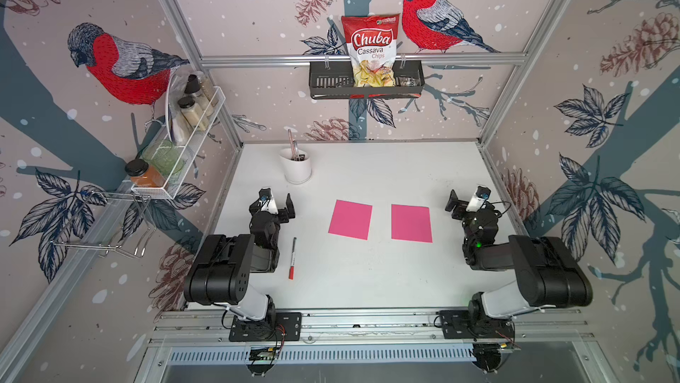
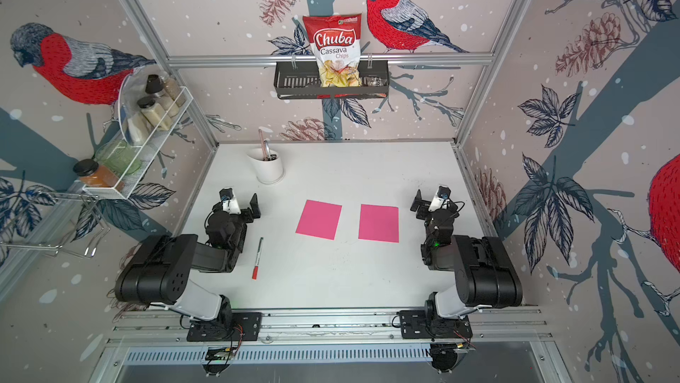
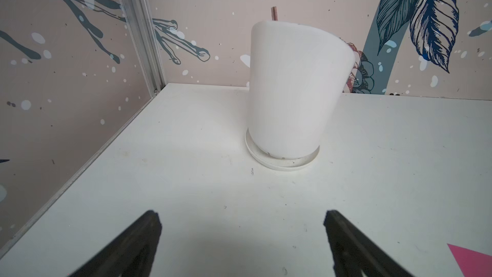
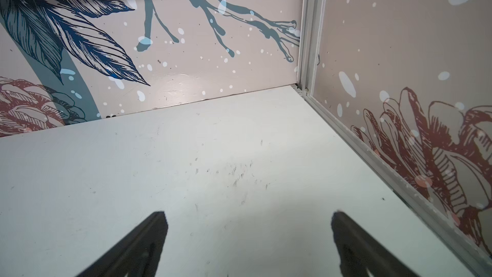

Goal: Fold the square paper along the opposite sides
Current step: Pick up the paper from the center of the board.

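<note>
Flat and unfolded on the white table (image 1: 368,281), side by side with a strip of bare table between them: left pink paper (image 1: 350,219) and right pink paper (image 1: 411,223), both whole in both top views. Set between the two arms, touched by neither.

Left gripper (image 1: 274,203) off the left pink paper's outer side, near but apart, about level with the sheet's far edge. Right gripper (image 1: 468,201) likewise off the right pink paper's outer side, apart from it. Both pairs of jaws spread wide, with nothing between them.

In the left wrist view, black fingertips (image 3: 153,225) wide apart over bare table, with just one corner of the left pink paper (image 3: 471,261) at the frame's edge. Straight ahead, a white cup (image 3: 292,89) on its saucer, with a brownish stick tip showing above the rim.

In the right wrist view, fingertips (image 4: 159,225) equally far apart, and beyond them only scuffed table, a corner post and patterned walls.

In the top views alone: a red marker (image 1: 292,258) lying just beside the left arm, well apart from the papers. Further out, a chips bag (image 1: 369,50) standing in a black basket (image 1: 323,83) on the back rail. On the left wall, a white wire rack (image 1: 195,142) with jars.
</note>
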